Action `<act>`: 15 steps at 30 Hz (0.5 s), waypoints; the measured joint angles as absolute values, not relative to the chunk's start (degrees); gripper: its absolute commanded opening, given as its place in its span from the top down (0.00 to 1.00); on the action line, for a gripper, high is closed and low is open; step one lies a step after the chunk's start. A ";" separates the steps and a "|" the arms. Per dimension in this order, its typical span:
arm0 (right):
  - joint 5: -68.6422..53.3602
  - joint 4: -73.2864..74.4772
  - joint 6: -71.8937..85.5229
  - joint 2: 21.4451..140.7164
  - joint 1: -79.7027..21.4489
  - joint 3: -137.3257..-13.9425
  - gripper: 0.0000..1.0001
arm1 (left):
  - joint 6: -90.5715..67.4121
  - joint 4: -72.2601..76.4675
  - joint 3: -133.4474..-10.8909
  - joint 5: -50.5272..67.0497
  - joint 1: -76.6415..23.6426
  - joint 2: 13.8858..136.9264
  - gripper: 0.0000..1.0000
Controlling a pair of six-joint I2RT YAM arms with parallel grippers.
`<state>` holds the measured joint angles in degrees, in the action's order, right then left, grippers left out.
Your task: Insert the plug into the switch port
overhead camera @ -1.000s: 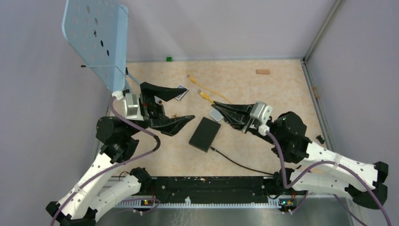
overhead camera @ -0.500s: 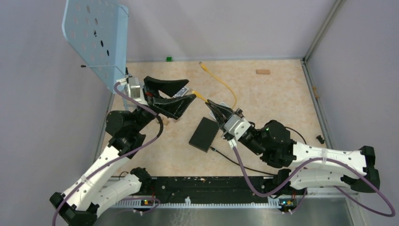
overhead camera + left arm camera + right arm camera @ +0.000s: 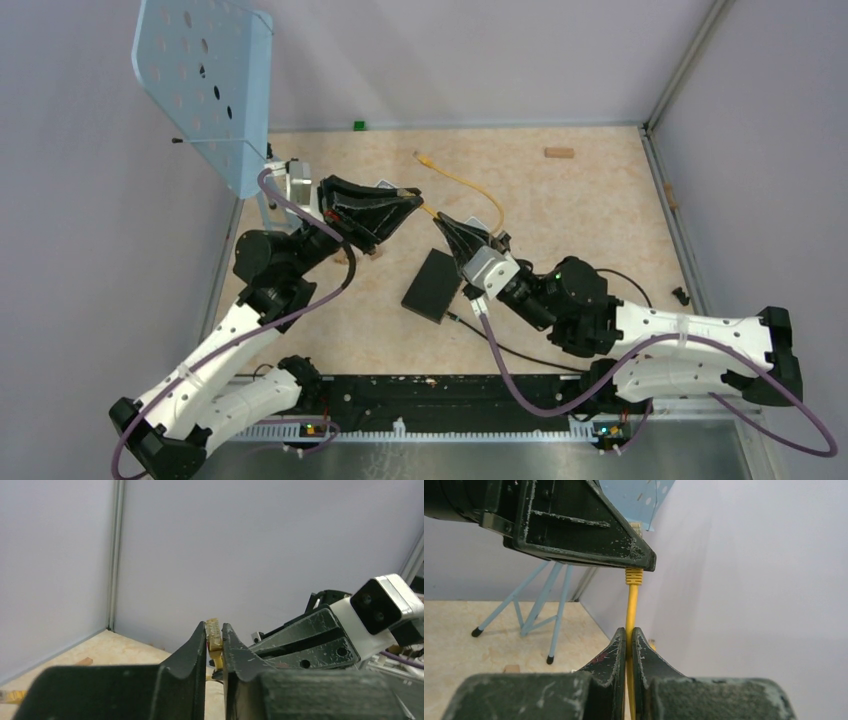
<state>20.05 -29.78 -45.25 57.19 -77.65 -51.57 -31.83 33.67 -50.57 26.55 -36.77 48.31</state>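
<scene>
The switch box [image 3: 436, 284], a flat matte-black rectangle, lies flat on the bench [image 3: 580, 210] between the two arms, and everything else is placed from it. Its port sits in one of its narrow edges, but from the overhead view I cannot make the socket out. A thin black lead [image 3: 510, 350] leaves the box at its near edge and trails off toward the right arm's base. The plug [image 3: 213, 629] is off the bench, above and just beyond the box's far edge on the side toward the left arm. It is clamped between the two fingers of the left hand [image 3: 412, 202], its clear tip poking out past the fingertips. The left wrist view shows both fingers pressed against it. The yellow cable [image 3: 630, 610] runs from the plug's yellow boot straight into the right hand [image 3: 629, 632], which hangs over the box's far corner. That hand is closed tight on the cable a little way behind the plug, so the two hands are close together but not touching. Beyond that grip the cable curves away over the bench farther from the box, its loose end sticking out in the air. Well beyond the box, a small wooden block [image 3: 559, 153] and a small green piece [image 3: 358, 125] lie near the back wall. A pale blue perforated panel [image 3: 200, 70] stands on thin legs far off from the box, on the left arm's side.
</scene>
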 measured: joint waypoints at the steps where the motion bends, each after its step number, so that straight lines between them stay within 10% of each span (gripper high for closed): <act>1: 20.38 -29.58 -45.36 57.21 -77.65 -51.57 1.00 | -32.23 33.85 -50.57 27.14 -36.84 48.42 1.00; 4: 20.95 -29.15 -45.39 57.17 -77.65 -51.57 0.99 | -32.10 34.63 -50.65 29.21 -36.97 48.77 1.00; 9: 19.27 -22.15 -41.80 56.49 -77.76 -54.24 0.53 | -30.00 35.97 -50.81 35.81 -36.77 49.30 1.00; 15: 11.40 -6.98 -31.79 51.99 -78.02 -60.03 0.45 | -25.43 35.27 -50.13 46.85 -36.91 47.55 1.00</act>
<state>11.40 -6.98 -31.79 51.99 -78.02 -60.03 -25.43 35.27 -50.13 46.85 -36.91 47.55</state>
